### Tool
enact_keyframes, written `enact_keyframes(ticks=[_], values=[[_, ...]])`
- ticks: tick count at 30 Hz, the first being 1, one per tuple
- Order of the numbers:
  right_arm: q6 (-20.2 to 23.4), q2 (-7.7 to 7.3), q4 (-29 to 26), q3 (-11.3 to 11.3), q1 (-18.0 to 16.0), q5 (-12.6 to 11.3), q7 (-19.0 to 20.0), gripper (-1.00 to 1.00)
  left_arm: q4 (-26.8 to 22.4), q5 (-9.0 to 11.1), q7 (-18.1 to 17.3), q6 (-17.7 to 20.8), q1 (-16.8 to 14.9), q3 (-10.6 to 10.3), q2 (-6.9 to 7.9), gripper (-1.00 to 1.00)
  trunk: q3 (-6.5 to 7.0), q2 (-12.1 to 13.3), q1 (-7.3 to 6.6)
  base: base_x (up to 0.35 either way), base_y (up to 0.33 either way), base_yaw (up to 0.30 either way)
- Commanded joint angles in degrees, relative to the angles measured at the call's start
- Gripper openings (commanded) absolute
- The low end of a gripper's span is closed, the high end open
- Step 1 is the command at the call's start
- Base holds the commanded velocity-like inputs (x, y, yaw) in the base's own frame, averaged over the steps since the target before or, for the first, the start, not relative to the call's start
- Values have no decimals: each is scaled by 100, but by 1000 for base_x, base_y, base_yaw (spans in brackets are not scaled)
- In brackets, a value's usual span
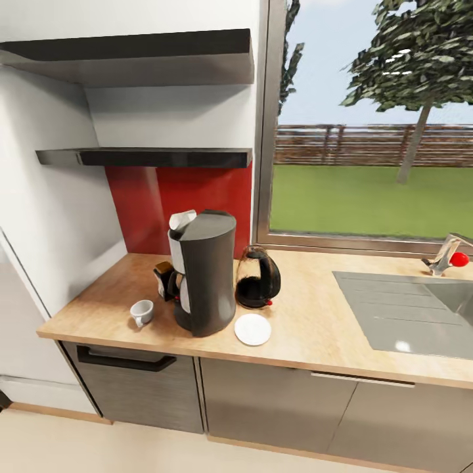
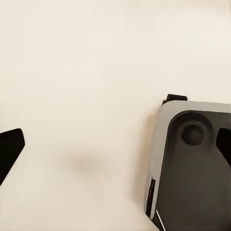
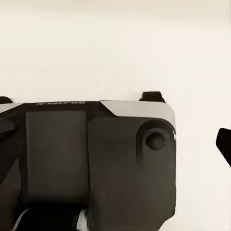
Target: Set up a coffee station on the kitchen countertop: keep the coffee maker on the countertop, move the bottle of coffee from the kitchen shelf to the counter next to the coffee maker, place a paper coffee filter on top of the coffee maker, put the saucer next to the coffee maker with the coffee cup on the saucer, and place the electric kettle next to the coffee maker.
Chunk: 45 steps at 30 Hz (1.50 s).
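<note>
- Head view: wooden surface running under a window, with a sink set into it at the right.
- Coffee maker stands upright near the front edge of the surface, dark body, lid closed.
- A white paper coffee filter sits on top of the coffee maker, at its left upper edge, tilted.
- Bottle of coffee is on the surface just behind and left of the coffee maker, partly hidden by it; dark with a brown cap.
- Coffee cup rests directly on the surface, left of the coffee maker, near the front edge, standing upright; it is apart from the saucer.
- Saucer, white and bare, lies flat just right of the coffee maker's base, close to the front edge.
- Electric kettle, black with a clear upper part, stands upright just right of the coffee maker and behind the saucer.
- Two dark shelves hang on the wall above the red backsplash.
- Left wrist view: pale floor and a corner of the robot's grey base; left claw has dark fingertips at opposite picture edges, spread wide, gripping nothing.
- Right wrist view: robot base over the same pale floor; one dark fingertip of the right claw shows at the edge; cannot tell whether it is spread or pressed together.
</note>
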Motion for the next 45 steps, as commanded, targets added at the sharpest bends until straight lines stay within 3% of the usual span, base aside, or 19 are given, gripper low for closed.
enact_keyframes(ticks=[1,15,16,19,45], values=[[31,-1,-5,49,-5,-42,-37,100,8,-61,23,-18,-6,33,0,100,-13,-13,4,0,304,-40],[31,-7,23,48,-7,-34,-37,100,8,-66,23,-9,-6,30,32,100,-13,-13,4,0,304,-217],[31,-89,31,49,-6,-24,-37,100,8,-69,23,-6,-6,25,34,100,-13,-13,4,0,304,-263],[31,-134,32,49,-7,-24,-37,100,8,-70,23,-6,-4,25,29,100,-13,-13,4,0,304,-156],[34,-148,32,67,-6,20,-37,100,8,-70,23,3,3,30,24,100,-13,-13,4,0,304,-6]])
